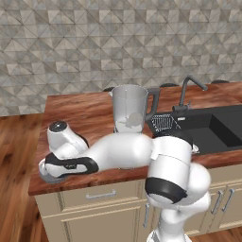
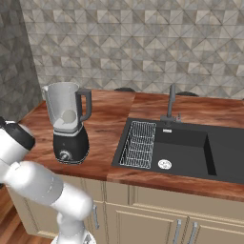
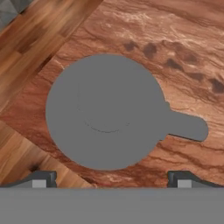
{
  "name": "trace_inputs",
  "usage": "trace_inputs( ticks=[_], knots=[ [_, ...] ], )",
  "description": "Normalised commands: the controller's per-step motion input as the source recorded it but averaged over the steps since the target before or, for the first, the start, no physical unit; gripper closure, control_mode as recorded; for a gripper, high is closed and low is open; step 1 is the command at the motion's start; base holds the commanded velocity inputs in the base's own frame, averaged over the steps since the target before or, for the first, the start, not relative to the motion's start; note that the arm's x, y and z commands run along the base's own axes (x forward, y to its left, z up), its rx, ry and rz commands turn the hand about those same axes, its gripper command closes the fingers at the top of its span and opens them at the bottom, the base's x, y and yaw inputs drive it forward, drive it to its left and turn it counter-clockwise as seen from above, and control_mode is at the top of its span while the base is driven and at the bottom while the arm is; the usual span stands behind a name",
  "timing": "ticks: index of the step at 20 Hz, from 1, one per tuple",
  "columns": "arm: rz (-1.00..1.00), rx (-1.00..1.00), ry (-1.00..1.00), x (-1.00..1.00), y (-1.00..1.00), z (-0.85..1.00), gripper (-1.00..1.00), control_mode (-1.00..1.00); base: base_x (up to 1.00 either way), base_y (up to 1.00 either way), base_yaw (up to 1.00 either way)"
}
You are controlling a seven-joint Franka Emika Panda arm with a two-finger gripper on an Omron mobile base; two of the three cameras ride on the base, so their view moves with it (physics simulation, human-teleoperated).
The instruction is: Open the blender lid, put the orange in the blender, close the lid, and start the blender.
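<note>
Holding both dark fingertips [image 3: 41,178] wide apart at 7 and 5 o'clock of the hand view, gripping nothing. Hovering the gripper [image 3: 112,178] straight above the blender lid [image 3: 105,111], not touching it.

Noting the blender lid lying flat on the wooden counter [image 3: 175,52], close to its corner, with plank floor [image 3: 26,35] showing past the edge from 7 to 11 o'clock. Recording a round, matt dark grey disc, smooth, with a faint raised centre ring and a rounded side tab [image 3: 186,127] pointing to about 4 o'clock.

Finding the blender [image 2: 69,124] well apart from the lid, standing upright with its clear jar open at the top. Seeing a pale round shape through the jar wall, judged to be the orange [image 2: 69,116], already inside. Judging the step in hand to be fetching the lid for closing.

Advising: centring over the raised knob before descending, closing squarely on it, lifting level, keeping clear of the counter edge. Expecting the thin disc to be hard to pinch by its rim; favouring knob or tab.

Remarking glossy reddish grain on the counter, rounded black blender base with silver dial [image 2: 64,155], and dark sink [image 2: 190,147] beyond.
</note>
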Motion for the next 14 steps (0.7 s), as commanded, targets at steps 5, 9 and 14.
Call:
trace_inputs(
  ticks=[5, 9, 14],
  knots=[
    [-0.01, -0.04, 0.0, 0.11, 0.12, -0.3, -1.0, -1.0, 0.0, 0.0, 0.0],
    [0.0, -0.01, 0.0, 0.09, 0.2, -0.17, -1.0, -1.0, 0.0, 0.0, 0.0],
    [-0.01, 0.0, 0.0, 0.09, 0.16, 0.0, -1.0, -1.0, 0.0, 0.0, 0.0]
  ],
)
